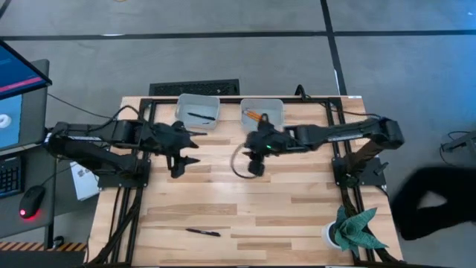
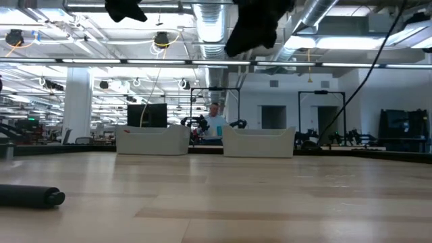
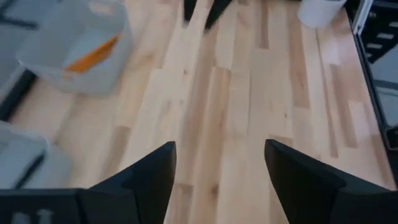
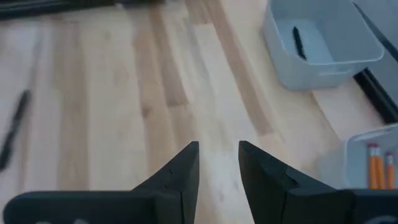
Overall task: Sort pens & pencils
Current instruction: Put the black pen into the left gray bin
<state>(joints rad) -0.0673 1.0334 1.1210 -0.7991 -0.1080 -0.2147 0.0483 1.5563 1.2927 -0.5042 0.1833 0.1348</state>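
Pens are nearly sorted: one thin black pen (image 1: 203, 232) lies alone near the front of the pale wooden tabletop (image 1: 245, 201). Left gripper (image 1: 181, 165), fingers spread and empty, should descend straight across its middle. Right gripper (image 1: 255, 165) moves, half-parted, holding nothing.

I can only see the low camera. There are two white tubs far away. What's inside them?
Observer: From above, the tub nearer the left arm holds a black pen. The other tub holds orange pencils.
Operator: Are the pincers grabbing anything?
Observer: No. The left pincer is wide open over bare wood, and the right pincer has a narrow gap with nothing in it.
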